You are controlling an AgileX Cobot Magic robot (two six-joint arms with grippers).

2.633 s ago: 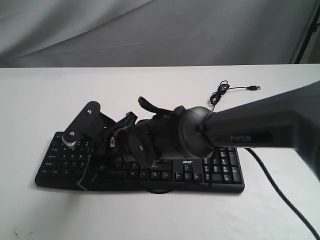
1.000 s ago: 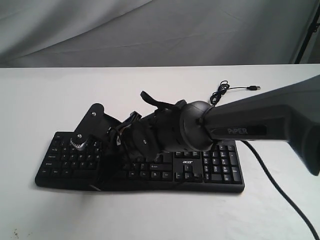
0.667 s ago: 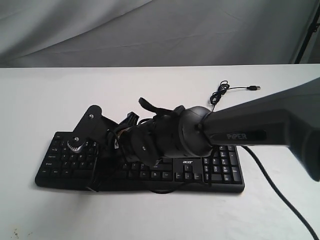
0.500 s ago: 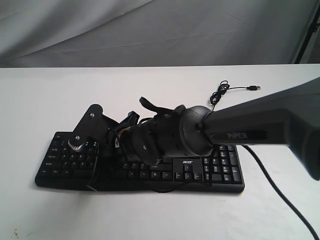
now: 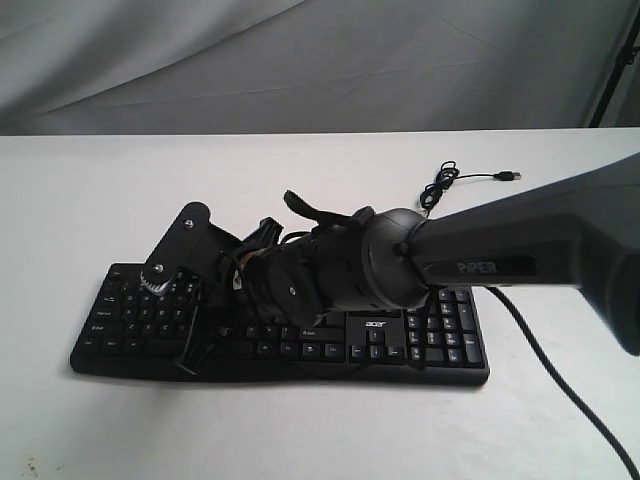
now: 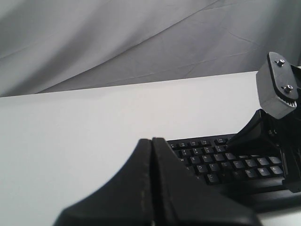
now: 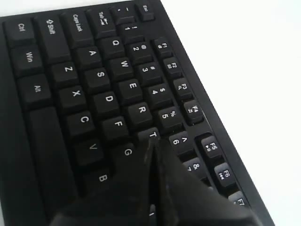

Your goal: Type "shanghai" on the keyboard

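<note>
The black keyboard with white-lettered keys lies across the middle of the white table, acer logo toward the camera. My right arm reaches over it from the right and hides its middle rows. The right gripper is shut on nothing. Its joined tips point down over the letter keys and appear just beside T and G, with the keys under them hidden. Whether they touch a key is not visible. The left gripper is shut and empty, off the keyboard's left end. It is out of the exterior view.
The keyboard's thin black cable is coiled behind the number pad, its USB plug loose on the table. A thicker black cable trails off to the front right. Grey cloth hangs behind the table.
Since 2.6 s ago the right gripper has shifted a little to the right along the keys. It dipped about half a second ago and now sits slightly higher.
</note>
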